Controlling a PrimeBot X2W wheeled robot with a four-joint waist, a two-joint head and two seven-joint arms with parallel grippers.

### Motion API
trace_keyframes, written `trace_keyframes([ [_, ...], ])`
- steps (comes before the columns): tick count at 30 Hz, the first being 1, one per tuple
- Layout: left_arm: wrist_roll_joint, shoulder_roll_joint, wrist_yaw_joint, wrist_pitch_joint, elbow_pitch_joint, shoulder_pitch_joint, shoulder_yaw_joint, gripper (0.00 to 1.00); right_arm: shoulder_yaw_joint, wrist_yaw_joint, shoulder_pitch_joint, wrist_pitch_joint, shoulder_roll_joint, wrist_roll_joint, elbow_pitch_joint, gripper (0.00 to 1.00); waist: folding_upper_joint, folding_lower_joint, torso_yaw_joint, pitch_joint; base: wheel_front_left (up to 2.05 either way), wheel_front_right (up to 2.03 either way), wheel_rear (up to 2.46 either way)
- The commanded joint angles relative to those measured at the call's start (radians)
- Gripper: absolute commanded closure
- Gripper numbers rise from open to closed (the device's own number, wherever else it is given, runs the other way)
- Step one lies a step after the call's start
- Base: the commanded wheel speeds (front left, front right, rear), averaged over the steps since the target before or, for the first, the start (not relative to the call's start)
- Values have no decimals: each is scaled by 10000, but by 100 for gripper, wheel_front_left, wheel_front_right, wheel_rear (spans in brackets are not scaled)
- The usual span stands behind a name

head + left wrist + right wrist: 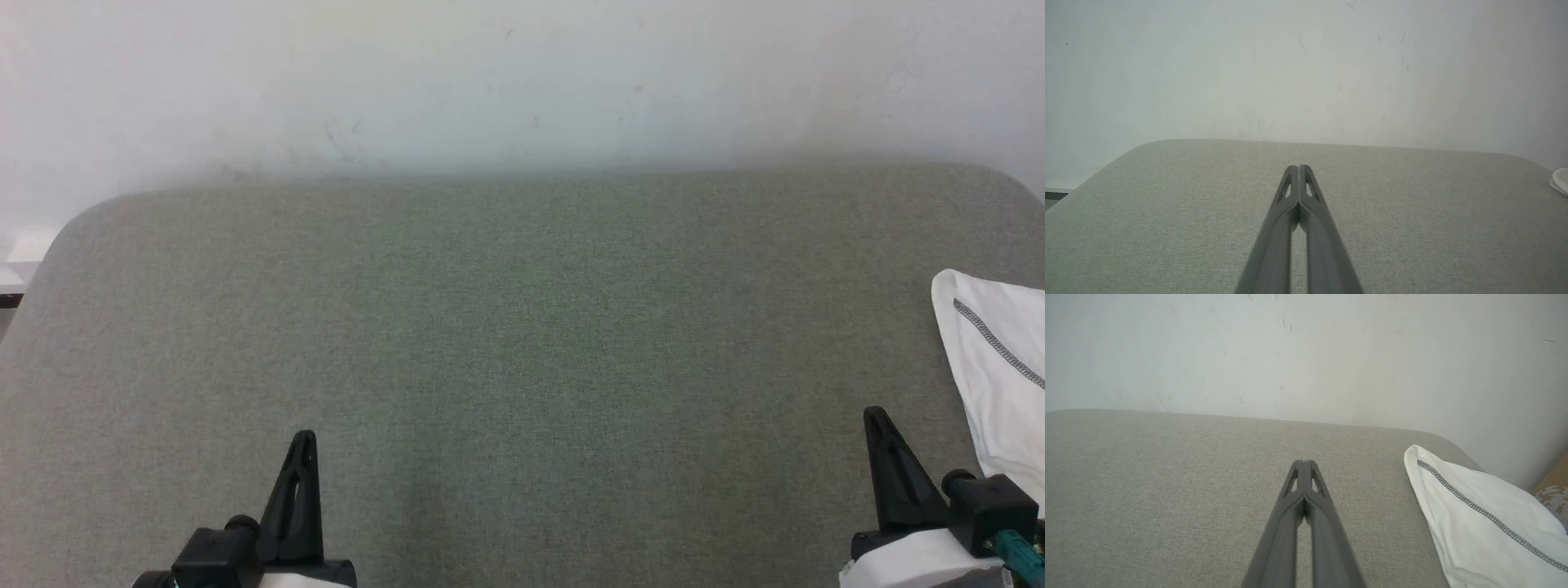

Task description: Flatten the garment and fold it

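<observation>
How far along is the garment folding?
Done: nothing certain; the white knit garment with grey stitching lies at the right edge of the grey fabric-covered table, partly out of frame, so folded or not cannot be told. In hand: nothing; left end effector and right end effector are shut, empty. Left: possibly all flattening and folding.

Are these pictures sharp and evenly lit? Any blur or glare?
Head view: soft, even light, no glare; the wall meets the surface in a hazy edge. Left wrist view: the fingers blur toward the bottom. Right wrist view: same blur; the garment and its stitching look sharp.
</observation>
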Motion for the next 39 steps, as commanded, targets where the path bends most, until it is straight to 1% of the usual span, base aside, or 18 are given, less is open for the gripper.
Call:
trace_keyframes([
  [1, 132, -50, -60, 51, 67, -184, 63, 100, 35, -5, -192, 65, 7, -19, -51, 100, 0, 0, -1, -1, 0, 0, 0],
  [39, 677, -210, -274, 807, 453, -861, 293, 100, 411, -11, -583, 769, 16, -51, -207, 100, 0, 0, -33, -22, 0, 0, 0],
])
